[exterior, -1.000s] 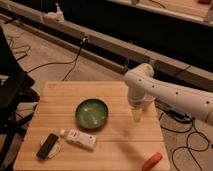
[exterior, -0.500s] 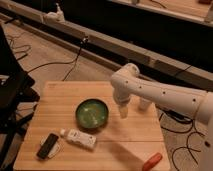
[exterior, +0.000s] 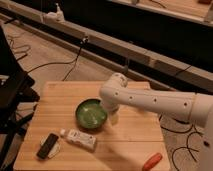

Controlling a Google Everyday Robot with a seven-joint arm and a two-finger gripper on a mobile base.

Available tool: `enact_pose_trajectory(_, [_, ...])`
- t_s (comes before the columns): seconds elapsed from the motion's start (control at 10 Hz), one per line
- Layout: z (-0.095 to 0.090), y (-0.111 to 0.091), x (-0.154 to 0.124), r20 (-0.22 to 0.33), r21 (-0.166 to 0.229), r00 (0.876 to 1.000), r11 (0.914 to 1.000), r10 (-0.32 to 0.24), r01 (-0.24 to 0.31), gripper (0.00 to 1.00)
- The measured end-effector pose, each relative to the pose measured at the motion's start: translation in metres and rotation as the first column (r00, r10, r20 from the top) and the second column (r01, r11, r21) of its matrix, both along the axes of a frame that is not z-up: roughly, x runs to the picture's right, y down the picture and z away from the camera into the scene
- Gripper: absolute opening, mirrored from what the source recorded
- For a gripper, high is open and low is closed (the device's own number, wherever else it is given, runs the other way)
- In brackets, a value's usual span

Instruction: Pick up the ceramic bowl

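The ceramic bowl (exterior: 90, 113) is round, glossy green inside with a dark rim, and sits near the middle of the wooden table (exterior: 135, 137). My white arm reaches in from the right. The gripper (exterior: 113, 118) hangs just right of the bowl's rim, over the table top.
A white bottle (exterior: 79, 139) lies in front of the bowl. A black device (exterior: 48, 145) lies at the front left on a pale disc. An orange object (exterior: 152, 161) lies near the front right edge. A dark chair (exterior: 12, 92) stands left of the table. Cables cross the floor behind.
My arm and gripper have moved left across the table, from well right of the bowl to right beside its rim. The bowl has not moved.
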State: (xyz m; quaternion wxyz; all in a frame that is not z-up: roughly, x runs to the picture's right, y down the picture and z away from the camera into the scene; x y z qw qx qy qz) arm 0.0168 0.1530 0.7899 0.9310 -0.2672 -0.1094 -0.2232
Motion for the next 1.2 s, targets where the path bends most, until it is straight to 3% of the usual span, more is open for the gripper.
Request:
enact_pose_trajectory(0.1, [0.002,0.019,-0.008,0.015,-0.021,0.999,0.9989,-0.041,0.041,0.77])
enact_pose_trajectory(0.3, [0.007,0.049,-0.019,0.047,-0.094,0.997,0.9933,-0.064,0.068,0.77])
enact_pose_trajectory(0.6, [0.020,0.073,-0.034,0.099,-0.222,0.995,0.9748,0.001,0.021,0.76])
enact_pose_trajectory(0.8, [0.030,0.072,-0.035,0.114,-0.266,0.993,0.9640,0.034,-0.003,0.61])
enact_pose_trajectory(0.9, [0.036,0.068,-0.033,0.117,-0.278,0.992,0.9603,0.049,-0.014,0.49])
enact_pose_trajectory(1.2, [0.047,0.054,-0.022,0.105,-0.289,0.991,0.9560,0.085,-0.051,0.19])
